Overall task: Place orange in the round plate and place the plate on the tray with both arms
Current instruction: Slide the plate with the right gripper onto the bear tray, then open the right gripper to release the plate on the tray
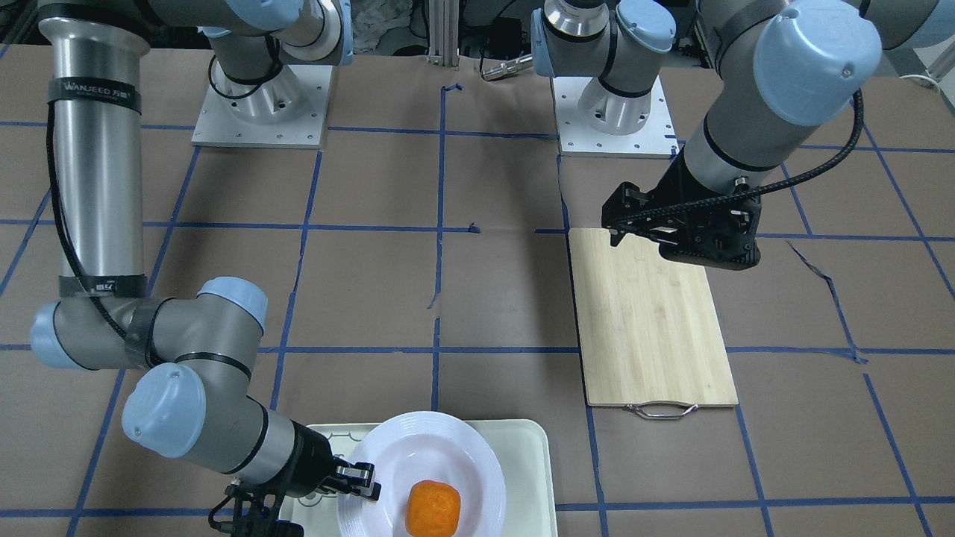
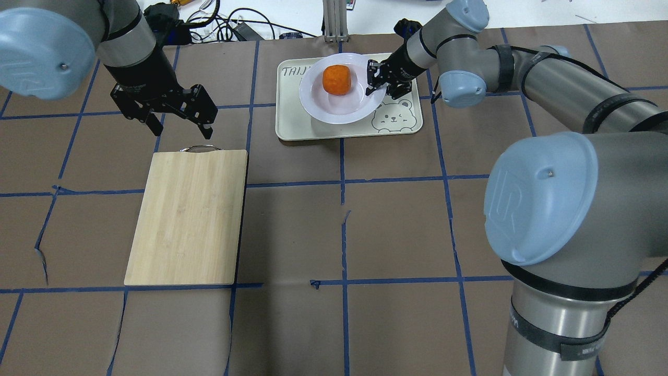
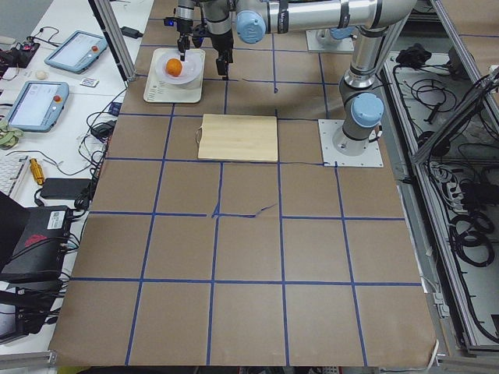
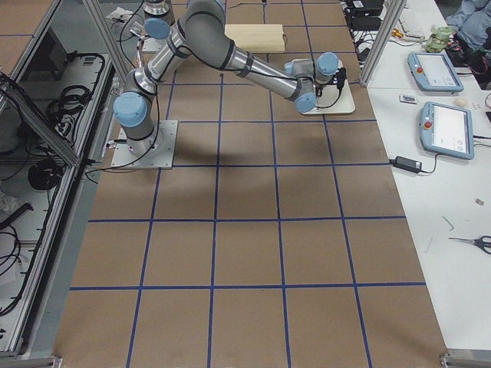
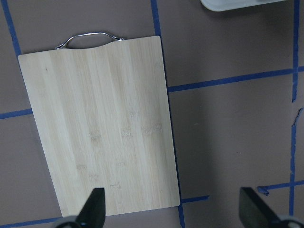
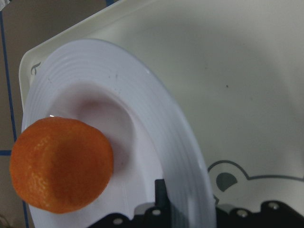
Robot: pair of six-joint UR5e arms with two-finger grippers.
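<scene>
The bright dimpled orange (image 2: pixel 336 79) sits in the well of the glossy white round plate (image 2: pixel 319 107), which rests on the pale rectangular plastic tray (image 2: pixel 293 125) at the table's far edge. The right black two-finger gripper (image 2: pixel 377 81) pinches the plate's rim. The left black two-finger gripper (image 2: pixel 181 128) hangs spread wide, clear above the bamboo cutting board (image 2: pixel 188 214); bare brown table (image 2: pixel 396 224) lies between board and tray

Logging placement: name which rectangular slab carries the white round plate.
The pale mint rectangular plastic tray with the bear face; the bamboo cutting board carries nothing.
</scene>
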